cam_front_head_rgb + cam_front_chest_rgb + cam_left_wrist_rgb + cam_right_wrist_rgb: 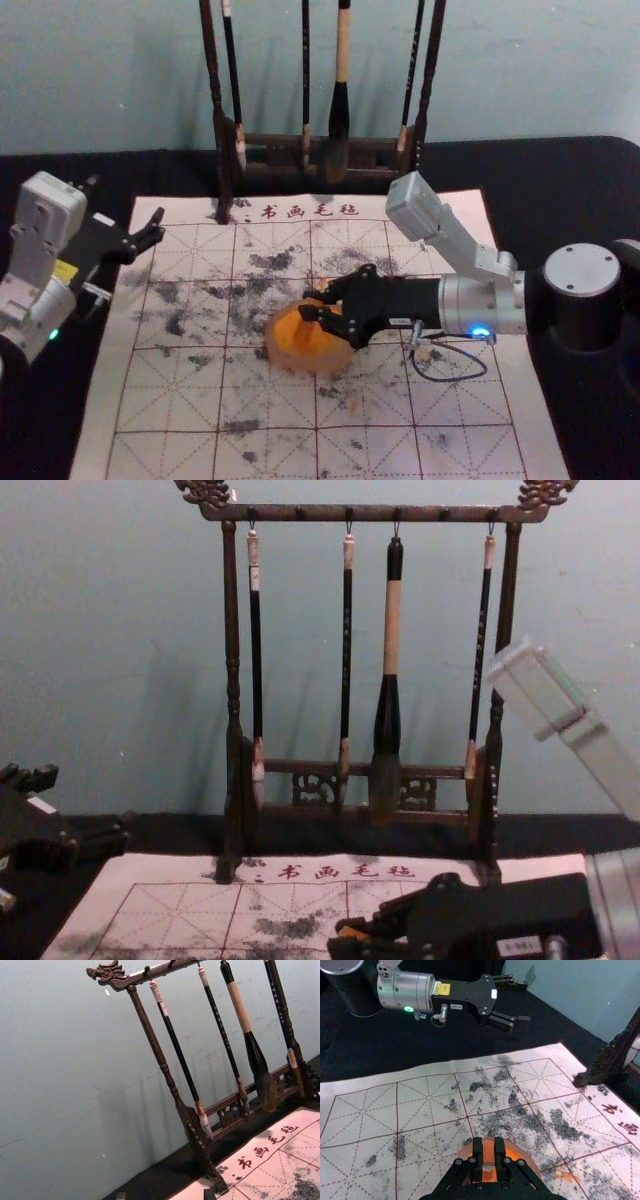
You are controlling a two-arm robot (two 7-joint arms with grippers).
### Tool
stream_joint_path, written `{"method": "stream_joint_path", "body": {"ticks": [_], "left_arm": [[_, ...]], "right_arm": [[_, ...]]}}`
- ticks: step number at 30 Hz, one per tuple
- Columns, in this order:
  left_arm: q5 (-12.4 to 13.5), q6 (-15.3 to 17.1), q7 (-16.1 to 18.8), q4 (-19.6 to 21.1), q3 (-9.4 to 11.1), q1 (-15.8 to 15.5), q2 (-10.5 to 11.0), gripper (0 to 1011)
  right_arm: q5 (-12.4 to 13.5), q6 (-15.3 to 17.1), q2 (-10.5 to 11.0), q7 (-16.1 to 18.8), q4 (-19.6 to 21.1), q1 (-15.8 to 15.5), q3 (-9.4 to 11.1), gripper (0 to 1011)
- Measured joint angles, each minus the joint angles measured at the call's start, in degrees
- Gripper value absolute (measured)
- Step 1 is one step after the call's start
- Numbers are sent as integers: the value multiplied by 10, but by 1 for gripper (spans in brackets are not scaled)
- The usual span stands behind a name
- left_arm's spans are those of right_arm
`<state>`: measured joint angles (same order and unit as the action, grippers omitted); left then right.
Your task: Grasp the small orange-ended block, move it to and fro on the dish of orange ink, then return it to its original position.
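Observation:
My right gripper [318,303] reaches in from the right over the round dish of orange ink [290,352] on the mat. In the right wrist view the fingers of my right gripper [488,1160] are shut on the small block [488,1147], whose orange part shows between them, with the dish [523,1157] behind and around it. The chest view has the block's orange end [352,932] at the tips of my right gripper [345,938]. Whether the block touches the ink, I cannot tell. My left gripper [155,228] is parked open at the mat's left edge.
A dark wooden rack [270,142] with several hanging brushes stands at the mat's back edge, close to the wall. The gridded mat [270,440] carries scattered black ink marks. A small orange smear [565,1175] lies beside the dish.

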<state>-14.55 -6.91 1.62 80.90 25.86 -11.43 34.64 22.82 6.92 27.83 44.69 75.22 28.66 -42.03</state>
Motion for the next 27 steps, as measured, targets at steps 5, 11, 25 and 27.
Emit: {"method": "stream_joint_path", "body": {"ticks": [5, 11, 25, 27], "left_arm": [[0, 0, 0, 0, 0, 0, 0, 1002], [0, 0, 0, 0, 0, 0, 0, 1001], [0, 0, 0, 0, 0, 0, 0, 1001], [0, 0, 0, 0, 0, 0, 0, 1001]], "right_arm": [[-2, 0, -9, -1, -12, 8, -4, 144], [-6, -2, -17, -5, -26, 16, -5, 144], [-12, -3, -18, -16, -38, 19, 6, 144], [-12, -3, -17, -17, -38, 18, 8, 144]]}}
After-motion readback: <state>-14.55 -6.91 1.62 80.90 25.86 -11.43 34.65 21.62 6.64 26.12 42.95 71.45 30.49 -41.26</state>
